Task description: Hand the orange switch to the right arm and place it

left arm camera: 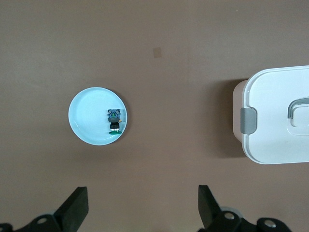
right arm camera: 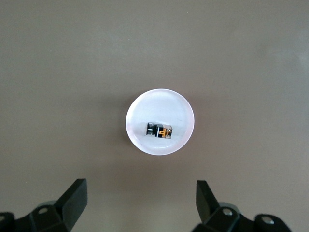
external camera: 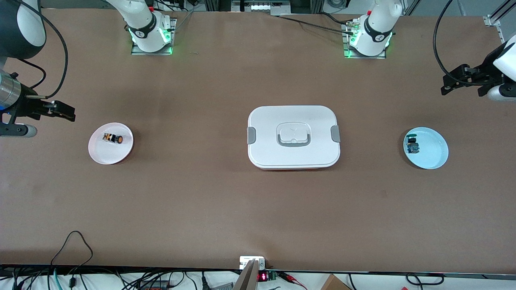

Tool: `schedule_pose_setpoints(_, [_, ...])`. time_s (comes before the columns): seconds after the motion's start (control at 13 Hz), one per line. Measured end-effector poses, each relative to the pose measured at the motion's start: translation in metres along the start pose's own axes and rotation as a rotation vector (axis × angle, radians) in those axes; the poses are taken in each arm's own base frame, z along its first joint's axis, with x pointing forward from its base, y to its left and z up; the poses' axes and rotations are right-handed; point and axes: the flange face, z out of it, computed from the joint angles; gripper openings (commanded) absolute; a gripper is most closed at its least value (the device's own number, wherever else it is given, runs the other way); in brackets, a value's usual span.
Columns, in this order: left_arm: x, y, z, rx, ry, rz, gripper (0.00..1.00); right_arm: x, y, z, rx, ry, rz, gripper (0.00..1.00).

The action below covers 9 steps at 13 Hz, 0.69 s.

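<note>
While unheld — orange switch [external camera: 113, 138] tiny.

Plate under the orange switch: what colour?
Pale pink plate; the switch lies on it. Shows best in the front view.

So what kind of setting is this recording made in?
Most likely a robotics lab bench: two arm bases bolted to a brown table, loose cables along its edge, and small staged props, like an orange switch on a pink plate.

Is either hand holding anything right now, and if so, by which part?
Nothing is held. The left hand and the right hand are both open and empty in the air. The orange switch lies on the pink plate.
</note>
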Motion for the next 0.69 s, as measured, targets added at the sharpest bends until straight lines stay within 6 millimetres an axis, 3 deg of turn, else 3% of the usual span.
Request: schedule_pose_setpoints(0.69, [0.0, 0.0, 0.0, 0.0, -0.001, -0.001, 1.0, -0.025, -0.002, 0.004, 0.006, 0.024, -0.008, 1.0])
